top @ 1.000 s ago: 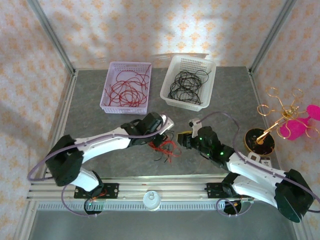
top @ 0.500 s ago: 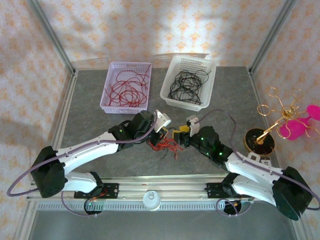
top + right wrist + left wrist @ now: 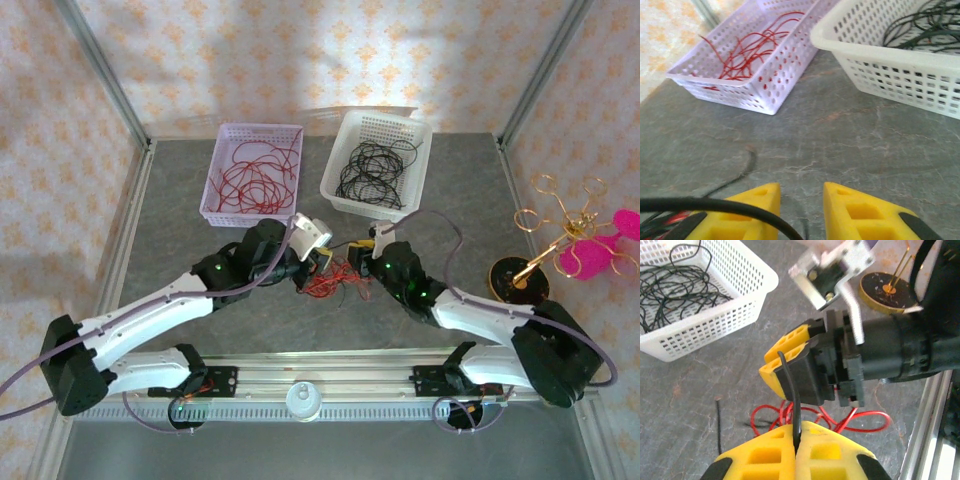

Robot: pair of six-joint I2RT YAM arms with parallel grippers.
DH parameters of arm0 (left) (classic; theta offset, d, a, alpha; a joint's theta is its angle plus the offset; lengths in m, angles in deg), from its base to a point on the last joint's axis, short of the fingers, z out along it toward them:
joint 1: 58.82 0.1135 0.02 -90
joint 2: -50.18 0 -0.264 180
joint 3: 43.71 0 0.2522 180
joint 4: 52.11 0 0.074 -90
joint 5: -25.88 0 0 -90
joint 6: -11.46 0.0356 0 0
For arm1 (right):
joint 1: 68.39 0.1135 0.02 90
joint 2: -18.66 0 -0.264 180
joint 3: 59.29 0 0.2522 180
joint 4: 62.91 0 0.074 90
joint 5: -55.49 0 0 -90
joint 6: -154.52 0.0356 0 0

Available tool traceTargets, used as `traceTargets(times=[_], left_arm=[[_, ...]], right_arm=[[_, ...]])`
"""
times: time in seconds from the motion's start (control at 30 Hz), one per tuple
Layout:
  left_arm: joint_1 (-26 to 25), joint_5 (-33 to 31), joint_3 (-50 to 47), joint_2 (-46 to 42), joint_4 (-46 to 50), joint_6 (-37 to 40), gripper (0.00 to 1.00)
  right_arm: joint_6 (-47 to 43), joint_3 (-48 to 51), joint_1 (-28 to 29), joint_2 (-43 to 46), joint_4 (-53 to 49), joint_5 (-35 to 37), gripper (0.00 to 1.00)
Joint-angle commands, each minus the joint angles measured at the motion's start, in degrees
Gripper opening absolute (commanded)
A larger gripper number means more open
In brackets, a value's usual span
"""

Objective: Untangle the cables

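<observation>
A small tangle of red and black cables [image 3: 325, 287] lies on the grey table between the two grippers. My left gripper [image 3: 318, 262] hangs high above its left side. In the left wrist view that gripper [image 3: 796, 432] is shut on a black wire [image 3: 792, 395], which rises from its yellow fingertips to my right gripper [image 3: 785, 354]. Red loops [image 3: 867, 419] lie on the table beneath. My right gripper [image 3: 358, 262] is close to the left one. In its own view its jaws [image 3: 801, 192] stand apart, and a black wire [image 3: 715, 205] crosses over the left fingertip into the gap.
A lilac basket [image 3: 222, 135] with red wires and a white basket [image 3: 335, 185] with black wires stand at the back. A gold wire stand on a dark round base [image 3: 520, 280] and a pink object [image 3: 600, 250] are at the right. A metal rail [image 3: 320, 375] runs along the near edge.
Both arms reached farther back and the left one rose over the tangle. The left gripper kept its hold on the black wire. The right gripper's jaws widened, then narrowed.
</observation>
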Motion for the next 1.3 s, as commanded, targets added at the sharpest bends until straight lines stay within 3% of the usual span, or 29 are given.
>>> traceTargets(times=[0.0, 0.33, 0.93, 1.17, 1.27], left_arm=[[-0.4, 0.5, 1.2, -2.8, -3.7, -0.8, 0.0], [-0.5, -4.8, 0.4, -8.8, -8.8, -1.8, 0.0], [-0.4, -3.7, 8.6, -11.9, -7.2, -2.4, 0.0], [-0.4, -6.3, 9.0, -11.6, -7.6, -2.9, 0.0], [-0.4, -6.9, 9.5, -11.4, -8.0, -3.0, 0.0]], right_arm=[[3.9, 0.3, -0.8, -2.0, 1.7, 6.3, 0.24], [11.8, 6.1, -3.6, -3.4, 1.8, 13.8, 0.17], [18.9, 6.5, -6.7, -13.0, 4.3, 18.5, 0.17], [20.8, 5.1, -10.5, -13.1, -0.1, 19.5, 0.25], [19.9, 5.2, -12.1, -11.1, -0.8, 17.6, 0.37]])
